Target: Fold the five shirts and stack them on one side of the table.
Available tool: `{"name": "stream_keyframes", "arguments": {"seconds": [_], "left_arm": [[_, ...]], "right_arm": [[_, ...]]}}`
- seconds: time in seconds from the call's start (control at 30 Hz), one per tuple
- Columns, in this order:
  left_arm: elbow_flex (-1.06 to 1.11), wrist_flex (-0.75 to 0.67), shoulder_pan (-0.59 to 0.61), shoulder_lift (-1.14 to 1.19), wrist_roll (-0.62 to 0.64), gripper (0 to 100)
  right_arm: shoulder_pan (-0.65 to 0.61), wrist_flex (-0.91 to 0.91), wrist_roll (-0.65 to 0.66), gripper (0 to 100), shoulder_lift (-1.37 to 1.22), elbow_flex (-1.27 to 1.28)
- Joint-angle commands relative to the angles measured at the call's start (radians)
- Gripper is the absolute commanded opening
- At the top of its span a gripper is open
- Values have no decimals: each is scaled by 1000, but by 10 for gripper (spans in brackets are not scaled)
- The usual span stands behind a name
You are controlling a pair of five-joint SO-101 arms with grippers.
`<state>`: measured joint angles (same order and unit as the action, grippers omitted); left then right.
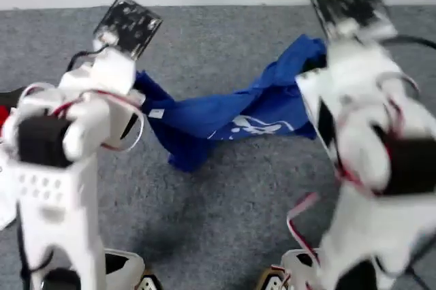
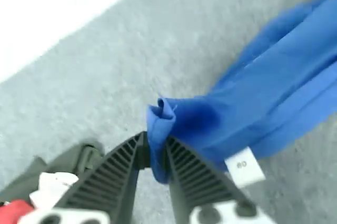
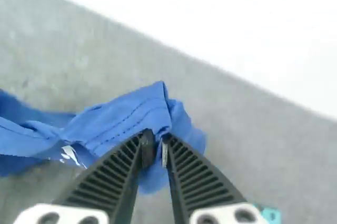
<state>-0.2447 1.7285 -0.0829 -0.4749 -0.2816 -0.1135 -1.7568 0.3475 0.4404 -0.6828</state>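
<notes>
One soft blue shirt [image 1: 225, 116] stretches, bunched into a rope, over the grey carpet-textured counter [image 1: 225, 222]; ribbed black left claw [image 2: 154, 142] and right claw [image 3: 157, 139] each pinch a crumpled end.

Shirt [image 1: 231, 116] between left end effector [image 2: 155, 148], right end effector [image 3: 156, 144]

Blue shirt [image 1: 231, 116], white print; grey table [image 1: 225, 215]; white arms
</notes>
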Motion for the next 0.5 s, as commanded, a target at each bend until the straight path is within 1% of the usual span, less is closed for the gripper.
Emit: {"name": "stream_keyframes", "arguments": {"seconds": [0.0,0.23,0.3,0.37,0.47], "left_arm": [[-15,-8,-3,-127,-5,14],[-15,-97,5,-422,-5,14],[-15,-115,44,-463,-3,14],[-16,-129,86,-485,-3,14],[-18,-147,114,-505,-2,14]], "right_arm": [[5,-4,6,8,137,0],[15,77,6,8,286,-3],[56,111,3,8,298,-21],[113,145,-34,8,300,-74],[177,176,-71,8,306,-155]]}}
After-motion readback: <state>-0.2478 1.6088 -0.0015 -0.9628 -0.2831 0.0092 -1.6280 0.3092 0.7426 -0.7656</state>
